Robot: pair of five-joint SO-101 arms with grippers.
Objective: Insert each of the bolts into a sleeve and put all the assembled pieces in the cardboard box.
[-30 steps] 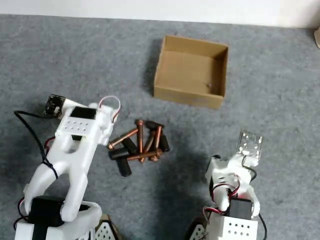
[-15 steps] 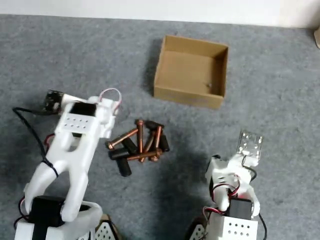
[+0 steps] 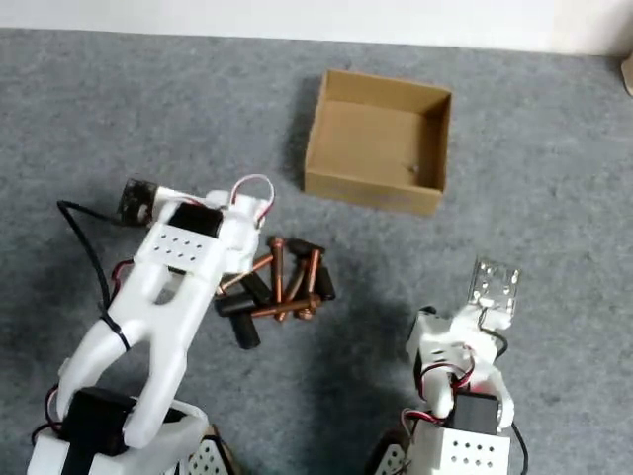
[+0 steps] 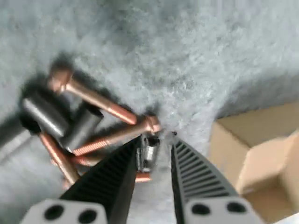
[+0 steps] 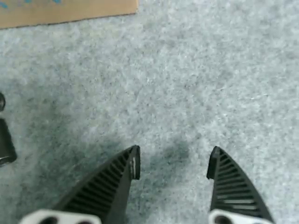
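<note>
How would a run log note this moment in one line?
left gripper: open over bolts | right gripper: open over carpet | sleeves: piled with bolts | cardboard box: beyond them

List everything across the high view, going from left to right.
left arm → pile of bolts and sleeves → cardboard box → right arm

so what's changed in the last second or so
The left arm swung across toward the pile of bolts and sleeves and now covers its left edge in the high view. The left gripper hangs open over it, holding nothing. The pile, the cardboard box and the right arm stayed put.
</note>
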